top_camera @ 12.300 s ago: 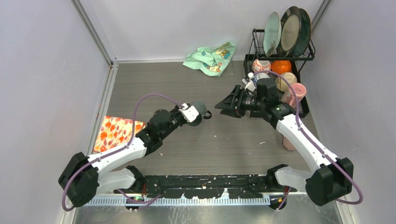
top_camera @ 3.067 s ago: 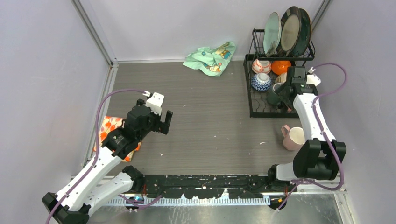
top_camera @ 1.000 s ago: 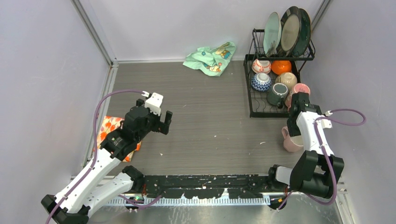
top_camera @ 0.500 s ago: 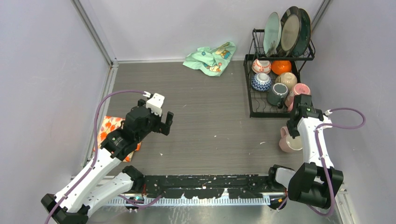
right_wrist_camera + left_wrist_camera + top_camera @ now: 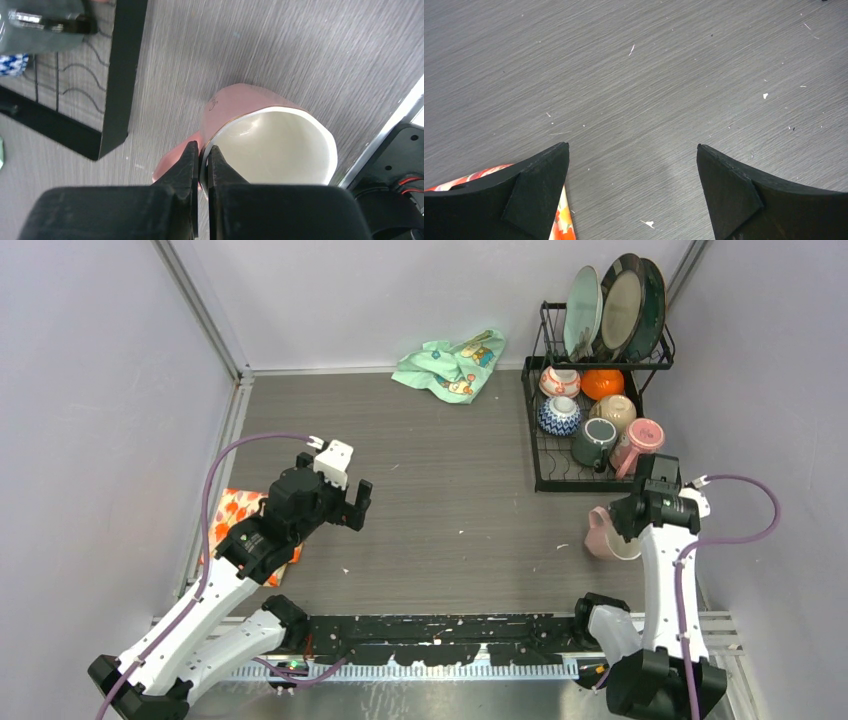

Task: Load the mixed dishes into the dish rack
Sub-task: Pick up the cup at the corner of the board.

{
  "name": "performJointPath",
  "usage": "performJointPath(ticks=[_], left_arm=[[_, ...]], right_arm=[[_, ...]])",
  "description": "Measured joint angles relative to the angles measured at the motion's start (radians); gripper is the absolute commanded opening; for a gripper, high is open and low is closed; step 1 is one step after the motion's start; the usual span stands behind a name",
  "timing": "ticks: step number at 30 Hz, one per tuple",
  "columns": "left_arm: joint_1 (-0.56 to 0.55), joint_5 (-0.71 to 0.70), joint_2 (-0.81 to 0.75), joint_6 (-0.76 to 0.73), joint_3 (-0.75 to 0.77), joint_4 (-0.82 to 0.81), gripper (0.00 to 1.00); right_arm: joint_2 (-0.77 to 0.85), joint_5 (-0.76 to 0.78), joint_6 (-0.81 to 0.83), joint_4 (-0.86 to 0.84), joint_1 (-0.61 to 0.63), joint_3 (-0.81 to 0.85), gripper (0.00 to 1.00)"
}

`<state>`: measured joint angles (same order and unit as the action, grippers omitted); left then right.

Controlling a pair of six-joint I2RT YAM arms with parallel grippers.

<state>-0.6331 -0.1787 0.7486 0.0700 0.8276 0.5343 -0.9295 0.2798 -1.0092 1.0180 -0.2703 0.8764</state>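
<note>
right arm stood tall, wrist aimed down | right gripper (image 5: 202,155) clamped on rim of pink cup (image 5: 235,107), cup just outside dish rack (image 5: 120,75) | left gripper (image 5: 633,145) hung spread wide over table (image 5: 674,75)

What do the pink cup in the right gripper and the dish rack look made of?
The pink cup: likely glazed ceramic, glossy pink outside, cream-white inside, thin gold-looking line at the rim. The dish rack: probably coated metal, thin wavy black wires and a flat matte black frame bar.
</note>
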Motion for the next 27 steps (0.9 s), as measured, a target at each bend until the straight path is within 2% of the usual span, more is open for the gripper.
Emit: performJointPath(ticks=[6,13,20,27], left_arm=[[0.0,0.016,0.001,0.008,0.0,0.0,1.0],[0.0,0.026,0.004,0.039,0.0,0.0,1.0],[0.0,0.026,0.006,0.058,0.0,0.002,1.0],[0.0,0.026,0.064,0.122,0.035,0.017,0.99]], right_arm=[[0.082,-0.102,0.042,0.006,0.003,-0.009,0.01],[0.097,-0.225,0.058,0.002,0.058,-0.004,0.01],[0.136,-0.294,0.054,-0.05,0.207,-0.003,0.01],[0.133,-0.31,0.061,-0.186,0.365,-0.014,0.01]])
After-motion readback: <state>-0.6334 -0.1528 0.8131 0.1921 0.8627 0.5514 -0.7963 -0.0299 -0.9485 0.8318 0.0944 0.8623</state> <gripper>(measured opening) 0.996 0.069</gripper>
